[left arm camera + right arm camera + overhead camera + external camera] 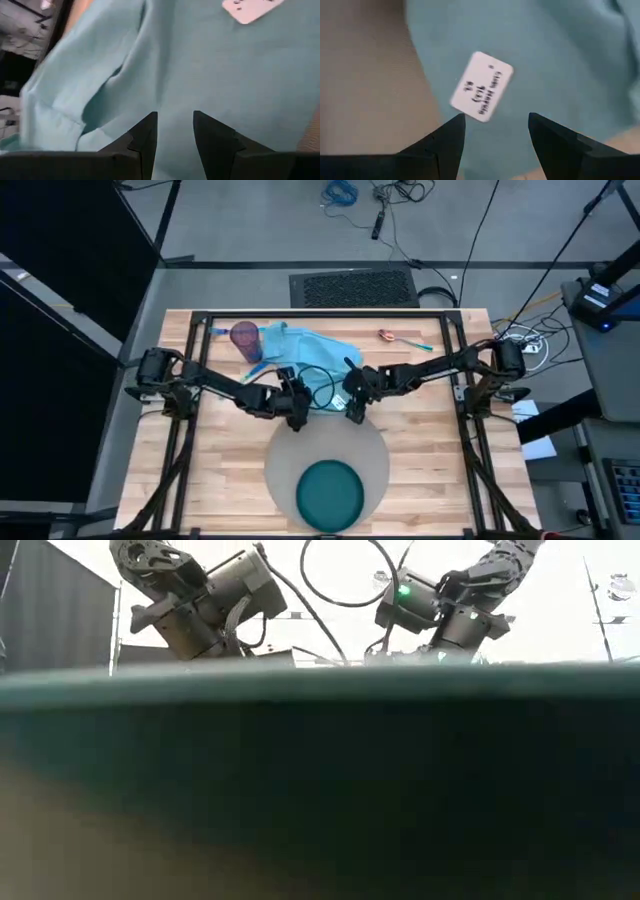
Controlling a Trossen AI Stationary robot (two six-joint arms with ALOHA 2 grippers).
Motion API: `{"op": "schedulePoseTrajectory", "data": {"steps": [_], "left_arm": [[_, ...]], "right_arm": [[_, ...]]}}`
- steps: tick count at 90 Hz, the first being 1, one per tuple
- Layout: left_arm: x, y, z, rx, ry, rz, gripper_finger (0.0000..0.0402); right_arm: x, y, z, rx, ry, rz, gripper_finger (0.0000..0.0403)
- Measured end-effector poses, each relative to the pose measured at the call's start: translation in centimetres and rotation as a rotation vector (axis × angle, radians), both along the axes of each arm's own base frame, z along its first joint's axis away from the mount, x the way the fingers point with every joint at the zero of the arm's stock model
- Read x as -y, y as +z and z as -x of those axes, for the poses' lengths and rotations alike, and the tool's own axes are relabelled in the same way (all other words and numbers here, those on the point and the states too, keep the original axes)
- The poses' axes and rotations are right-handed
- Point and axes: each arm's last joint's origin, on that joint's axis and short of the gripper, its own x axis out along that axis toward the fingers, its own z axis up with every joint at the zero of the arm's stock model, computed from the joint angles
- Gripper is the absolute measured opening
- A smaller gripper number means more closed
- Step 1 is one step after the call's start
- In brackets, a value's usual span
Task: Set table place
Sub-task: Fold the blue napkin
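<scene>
Placemat: the grey table place (372, 442) lies at the middle of the table's (440, 470) near edge, the teal plate (330, 493) on its near part.
Napkin: the light blue cloth (318, 352) lies crumpled toward the far edge, beside a purple cup (245, 337).
Left gripper (175, 131): parted, grasping nothing, cloth directly ahead of the tips.
Right gripper (496, 131): parted, empty, over the cloth's white label (482, 86).
Key relation: both grippers sit between placemat and napkin, about equally near; the cloth's long axis runs along the far edge.
</scene>
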Motion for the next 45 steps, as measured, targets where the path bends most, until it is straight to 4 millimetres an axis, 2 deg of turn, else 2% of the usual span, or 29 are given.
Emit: {"op": "schedulePoseTrajectory", "data": {"steps": [12,33,45], "left_arm": [[-0.1,0.0,-0.1,-0.008,-0.031,0.021,0.0111],[0.0,0.0,-0.1,-0.026,-0.064,0.01,0.0111],[-0.1,0.3,-0.1,-0.019,-0.074,-0.003,0.0111]], "right_arm": [[-0.1,-0.3,-0.1,0.0,-0.001,-0.033,0.0203],[0.1,-3.1,-0.9,-0.06,-0.003,-0.033,0.0203],[0.4,-4.0,-1.3,-0.055,-0.003,-0.027,0.0203]]}}
